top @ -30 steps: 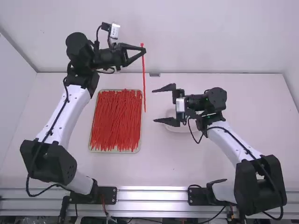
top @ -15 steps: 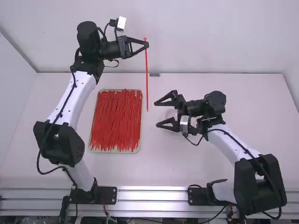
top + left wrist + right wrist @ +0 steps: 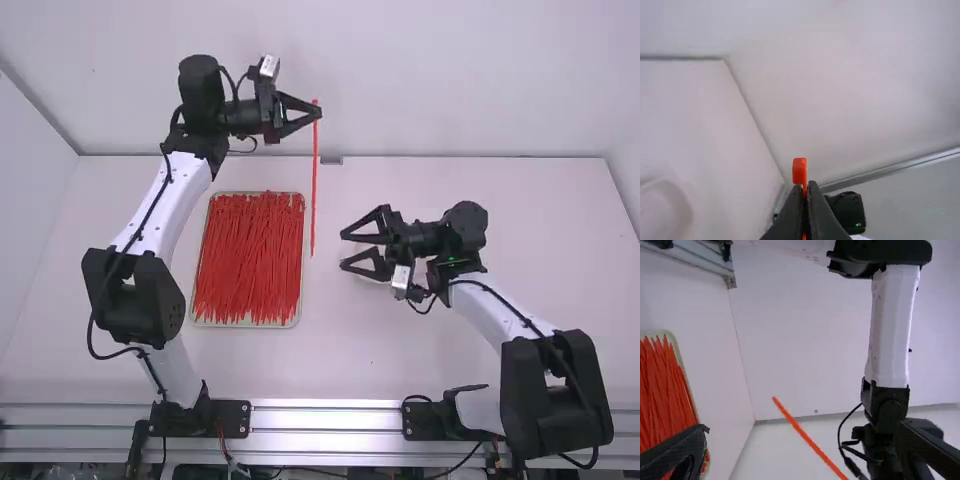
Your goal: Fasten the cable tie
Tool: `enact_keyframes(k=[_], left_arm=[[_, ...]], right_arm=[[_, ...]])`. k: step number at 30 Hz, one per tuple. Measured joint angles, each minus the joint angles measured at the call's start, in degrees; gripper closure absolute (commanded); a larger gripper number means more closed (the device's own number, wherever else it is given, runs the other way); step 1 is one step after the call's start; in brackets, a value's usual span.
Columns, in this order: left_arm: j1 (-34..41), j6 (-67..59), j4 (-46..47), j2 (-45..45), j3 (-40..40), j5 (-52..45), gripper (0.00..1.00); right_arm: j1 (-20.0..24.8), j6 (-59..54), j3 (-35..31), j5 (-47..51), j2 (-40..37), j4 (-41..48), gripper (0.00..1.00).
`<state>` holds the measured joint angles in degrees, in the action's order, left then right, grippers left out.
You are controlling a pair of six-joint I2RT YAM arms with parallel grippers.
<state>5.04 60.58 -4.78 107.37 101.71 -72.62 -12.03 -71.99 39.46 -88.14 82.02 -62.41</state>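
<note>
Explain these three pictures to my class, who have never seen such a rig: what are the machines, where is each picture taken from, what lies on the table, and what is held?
These are two robot arms, white with black joints, each ending in a two-finger gripper. The high view looks down on the white table from behind the arms. The other two pictures come from small cameras on each arm's wrist. On the table lies a tray full of red cable ties. The left gripper, high above the table, is shut on the head of one cable tie, which hangs at a slant. The right gripper is open and low, beside the tie's lower end and apart from it.
</note>
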Motion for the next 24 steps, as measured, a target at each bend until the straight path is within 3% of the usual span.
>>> enact_keyframes(k=[8, 15, 24], left_arm=[[0.94, 0.52, 15.85, 0.00, -0.76, 0.37, 0.98], [1.62, 0.28, 16.17, 0.00, -1.84, 0.92, 0.98], [1.66, 0.33, 16.20, 0.00, -3.52, 2.05, 0.98]], right_arm=[[-3.58, -5.27, 0.00, 4.22, 0.00, -0.85, 0.00], [-6.56, -7.54, -0.02, 8.48, 0.00, -1.64, 0.02], [-7.52, -8.33, 0.00, 11.47, 0.00, -3.21, 0.14]])
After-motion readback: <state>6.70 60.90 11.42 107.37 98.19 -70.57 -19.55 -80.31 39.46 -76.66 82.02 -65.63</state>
